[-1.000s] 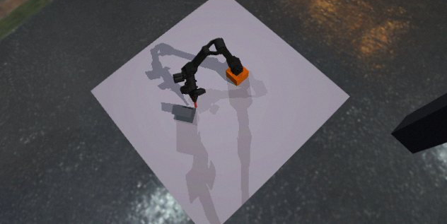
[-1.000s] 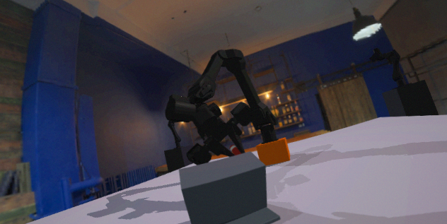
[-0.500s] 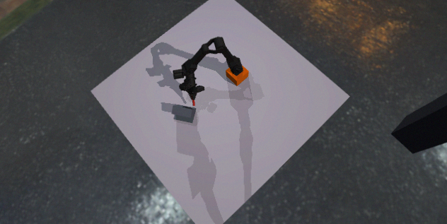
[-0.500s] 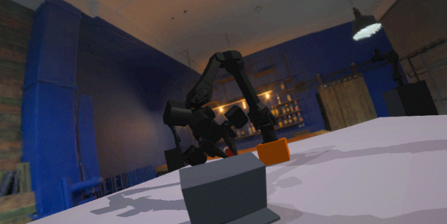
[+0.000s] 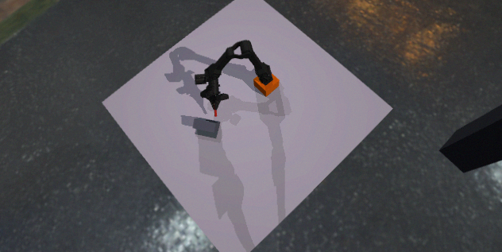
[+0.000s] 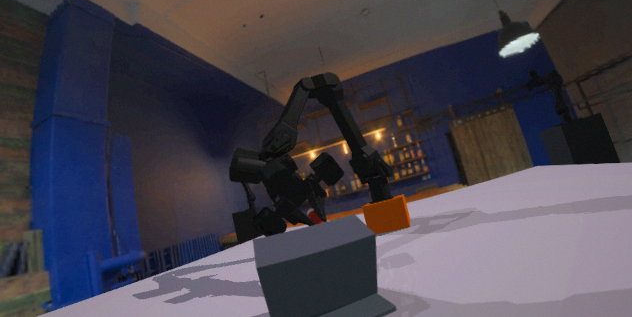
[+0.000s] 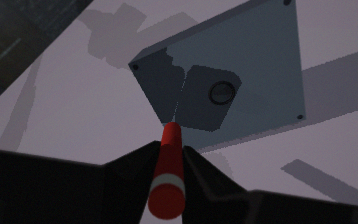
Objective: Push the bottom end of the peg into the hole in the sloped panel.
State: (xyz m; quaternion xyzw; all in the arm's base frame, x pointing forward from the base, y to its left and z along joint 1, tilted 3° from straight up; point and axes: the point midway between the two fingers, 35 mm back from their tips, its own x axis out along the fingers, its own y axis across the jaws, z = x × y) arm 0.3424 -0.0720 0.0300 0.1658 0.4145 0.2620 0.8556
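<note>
Red, round-bodied: the peg, which your pincer grips between its two black fingers. In the wrist view you look along the peg from its near end, where a pale band circles it just behind the cap; its far tip points toward the panel and sits over the panel's lower left edge, left of the hole. Whether tip and panel touch cannot be told from that view; the top view shows the peg just short of the panel, with a sliver of counter between.

Grey, sloped: the panel, standing on the counter. Small dark dots mark its corners. The shadow of the pincer falls across its left half.

Dark, round: the hole, set in the panel's face inside that shadow, to the right of the peg's tip and apart from it.

Black, jointed: the arm, arched high and bent down so that the pincer hangs just behind the top edge of the panel in the exterior view. A patch of the red peg shows there between the fingers.

Orange, block-shaped: the arm's base, on the counter to the right of the panel in the top view and well apart from it.

Pale lilac: the counter, crossed by long grey shadows.
</note>
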